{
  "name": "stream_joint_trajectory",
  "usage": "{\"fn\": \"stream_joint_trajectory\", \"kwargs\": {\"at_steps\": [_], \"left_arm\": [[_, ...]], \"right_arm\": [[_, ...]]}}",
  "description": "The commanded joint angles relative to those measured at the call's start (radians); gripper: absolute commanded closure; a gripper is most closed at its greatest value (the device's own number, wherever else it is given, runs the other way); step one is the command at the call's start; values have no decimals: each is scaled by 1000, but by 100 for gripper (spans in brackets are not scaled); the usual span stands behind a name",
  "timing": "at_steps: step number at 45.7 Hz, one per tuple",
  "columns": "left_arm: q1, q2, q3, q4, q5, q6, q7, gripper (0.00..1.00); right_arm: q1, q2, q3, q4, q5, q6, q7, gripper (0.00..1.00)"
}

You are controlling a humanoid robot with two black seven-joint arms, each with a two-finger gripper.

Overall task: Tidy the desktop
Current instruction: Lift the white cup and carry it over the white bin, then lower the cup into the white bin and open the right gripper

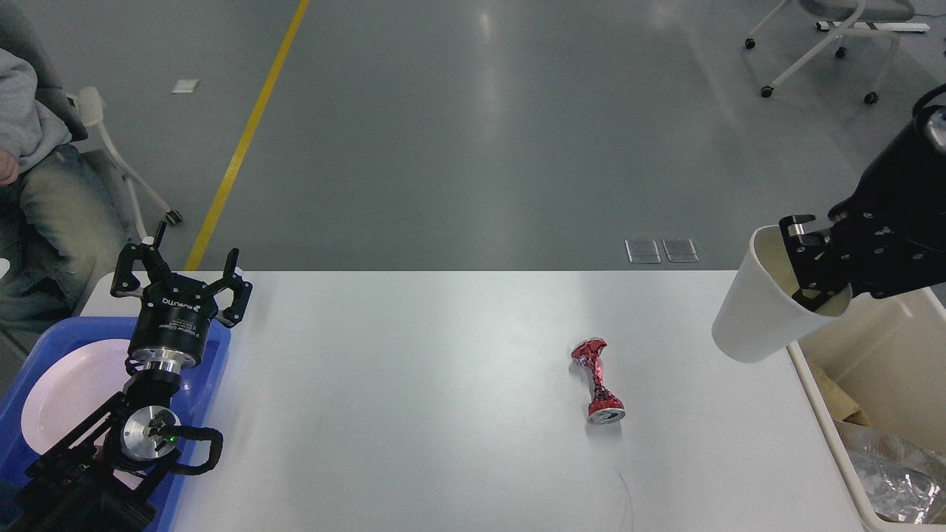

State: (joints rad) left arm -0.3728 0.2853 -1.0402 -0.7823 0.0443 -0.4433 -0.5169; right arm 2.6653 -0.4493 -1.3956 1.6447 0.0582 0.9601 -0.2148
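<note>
White desk (443,355), red patterned crushed can (597,383), white cup (757,325) with cream inside, blue tray (214,369), white plate (66,388), cream bin (898,355).
</note>
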Motion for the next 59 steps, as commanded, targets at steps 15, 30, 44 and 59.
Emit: {"fn": "stream_joint_trajectory", "kwargs": {"at_steps": [15,30,44,59], "left_arm": [[0,0,0,0,0,0,0,4],[0,0,0,0,0,0,0,4],[0,0,0,0,0,0,0,4],[0,0,-1,0,0,0,0,4]], "right_arm": [[-234,-275,-111,-290,-110,-23,0,100],[-597,-623,107,-424,-337,-463,3,100],[-1267,-450,386,-607,-403,-955,5,100],[-1895,-63,790,-1282,-235,-983,6,100]]}}
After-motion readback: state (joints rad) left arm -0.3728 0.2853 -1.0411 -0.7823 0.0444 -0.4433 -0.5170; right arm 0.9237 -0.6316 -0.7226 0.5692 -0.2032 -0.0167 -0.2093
